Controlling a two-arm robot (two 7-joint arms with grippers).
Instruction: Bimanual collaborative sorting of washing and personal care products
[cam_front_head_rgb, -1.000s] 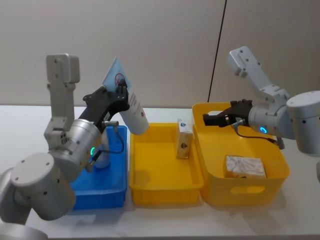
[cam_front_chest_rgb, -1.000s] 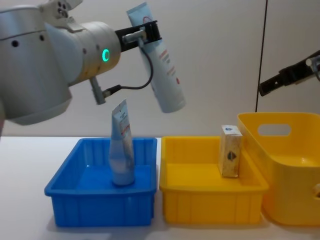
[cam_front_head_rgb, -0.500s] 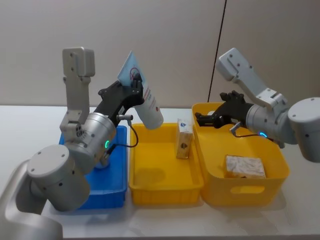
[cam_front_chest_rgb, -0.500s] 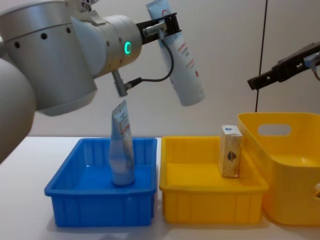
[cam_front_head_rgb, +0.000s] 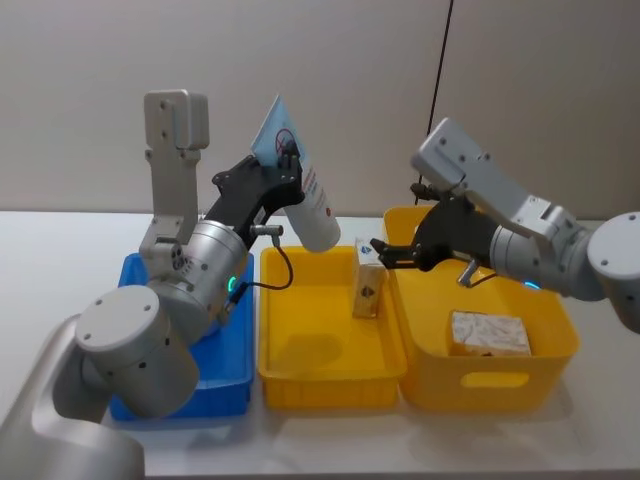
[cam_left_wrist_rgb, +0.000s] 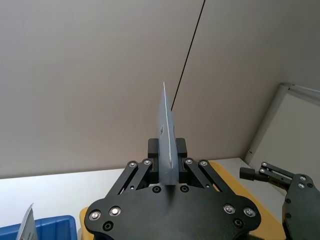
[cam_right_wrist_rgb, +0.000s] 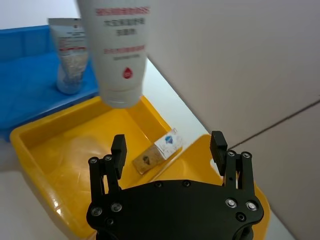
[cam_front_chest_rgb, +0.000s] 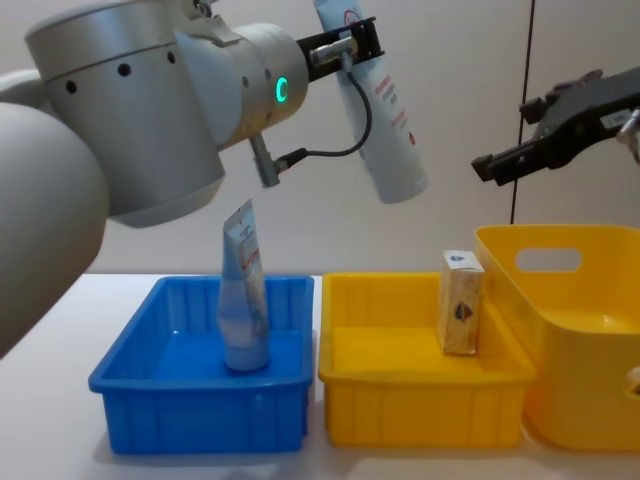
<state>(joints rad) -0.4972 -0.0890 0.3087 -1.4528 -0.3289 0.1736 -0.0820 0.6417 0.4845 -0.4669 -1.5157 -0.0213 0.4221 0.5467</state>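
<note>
Two items look sorted so far: tube (cam_front_chest_rgb: 243, 300) upright in blue bin (cam_front_chest_rgb: 200, 405), box (cam_front_head_rgb: 368, 278) standing in middle yellow tray (cam_front_head_rgb: 330, 385). Our left gripper (cam_front_head_rgb: 284, 165) has fingers clenched on 2nd tube (cam_front_head_rgb: 312, 212) at its crimped end, held high over that tray, cap end down. Right gripper (cam_front_head_rgb: 385, 250) hangs near the cap, fingers spread, empty. We reckon handover or drop is left to do w/ this one.

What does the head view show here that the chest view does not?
Head view adds: a pale wrapped pack lying in the yellow basket. Chest view adds: a second tube standing cap-down in the blue bin. Both share: the left gripper shut on the raised tube above the yellow tray, the cream box upright in that tray, and the open right gripper facing the tube.
</note>
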